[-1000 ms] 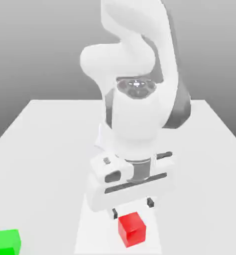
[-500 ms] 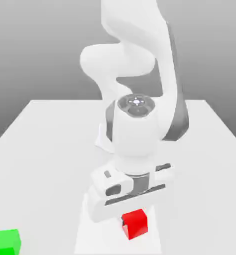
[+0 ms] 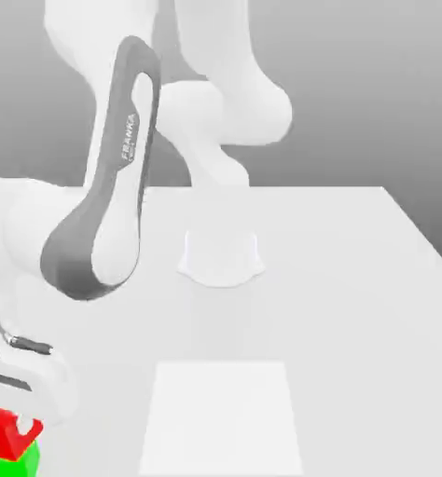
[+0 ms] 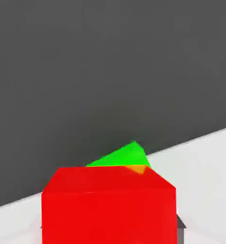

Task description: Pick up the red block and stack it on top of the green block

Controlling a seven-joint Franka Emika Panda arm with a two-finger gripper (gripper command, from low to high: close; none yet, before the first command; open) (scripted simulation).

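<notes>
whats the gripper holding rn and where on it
The red block. The gripper has it by two opposite side faces, one finger on each side, above the green block.

Block [image 4: 109, 214] bright red; block [image 4: 124, 156] bright green; tabletop [image 3: 346, 307] pale grey, plain.

The red block [image 4: 109, 214] is seen held in the claw [image 4: 109, 233], its near face turned to the camera. Beyond it the green block [image 4: 127, 155] is partly hidden, set at an angle to the red one. The white bench [image 4: 200, 167] is crossed by its edge beyond the claw, bordered by dark grey.
</notes>
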